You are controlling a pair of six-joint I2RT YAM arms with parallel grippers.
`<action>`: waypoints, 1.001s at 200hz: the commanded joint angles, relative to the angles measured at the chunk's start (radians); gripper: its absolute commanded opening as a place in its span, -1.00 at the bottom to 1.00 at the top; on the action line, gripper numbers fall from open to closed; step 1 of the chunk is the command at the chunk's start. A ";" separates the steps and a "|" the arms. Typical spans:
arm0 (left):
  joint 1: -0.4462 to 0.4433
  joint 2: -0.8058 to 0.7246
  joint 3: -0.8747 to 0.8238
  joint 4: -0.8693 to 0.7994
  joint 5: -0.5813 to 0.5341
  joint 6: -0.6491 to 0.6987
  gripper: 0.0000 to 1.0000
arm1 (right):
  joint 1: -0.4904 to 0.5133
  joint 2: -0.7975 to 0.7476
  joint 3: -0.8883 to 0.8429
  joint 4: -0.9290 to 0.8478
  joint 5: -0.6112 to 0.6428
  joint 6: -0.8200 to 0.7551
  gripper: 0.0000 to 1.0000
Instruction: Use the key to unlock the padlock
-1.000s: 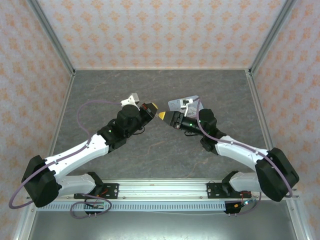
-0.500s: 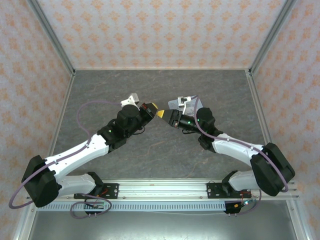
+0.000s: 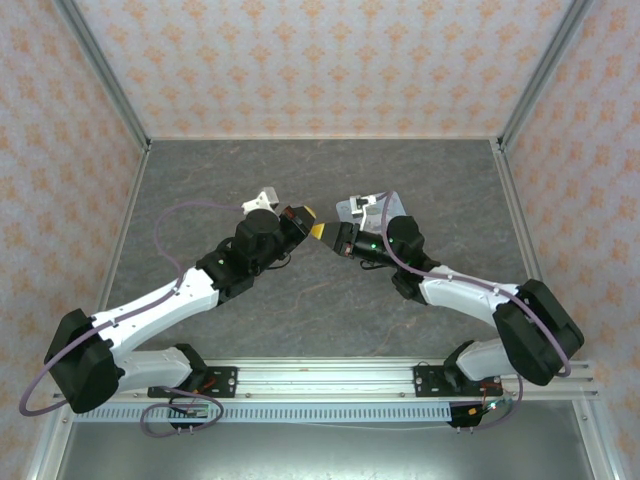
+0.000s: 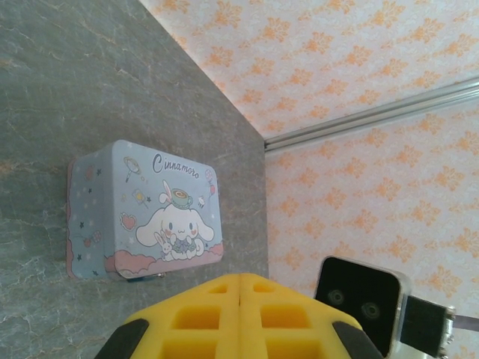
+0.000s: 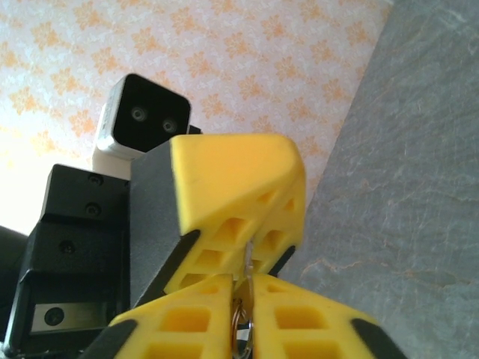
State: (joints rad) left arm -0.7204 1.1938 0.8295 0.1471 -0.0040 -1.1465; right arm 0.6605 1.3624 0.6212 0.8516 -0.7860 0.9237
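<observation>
My two grippers meet tip to tip above the middle of the table. The key (image 5: 247, 258) shows as a thin metal blade with a ring (image 5: 241, 329) behind it. My right gripper (image 5: 245, 278) (image 3: 320, 231) is shut on the ring end. The blade's tip runs into the seam of my left gripper (image 5: 251, 238) (image 3: 309, 213), which is shut as well. In the left wrist view the left gripper (image 4: 241, 278) has its yellow pads pressed together. I cannot make out the padlock. A small dark bit (image 4: 142, 277) pokes out under the tin's near edge; what it is I cannot tell.
A pale blue cartoon-printed tin (image 4: 142, 209) (image 3: 372, 206) lies flat on the grey table, just behind the right wrist. Patterned walls and metal rails (image 3: 112, 85) enclose the table on three sides. The right wrist's camera (image 4: 358, 303) faces the left one closely.
The right gripper has closed from half open onto the key. The right arm has slid a little to the left, up against the left gripper's tip. The left arm has stayed put.
</observation>
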 commanded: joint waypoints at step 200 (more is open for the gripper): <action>0.041 0.069 0.371 -0.789 0.206 -0.313 -0.04 | 0.307 -0.219 0.252 -0.928 0.895 -1.611 -1.00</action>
State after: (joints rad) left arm -0.6853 1.2369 1.1938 -0.6014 0.1204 -1.3540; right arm 0.9279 1.1656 0.8894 -0.1417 -0.0254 -0.5064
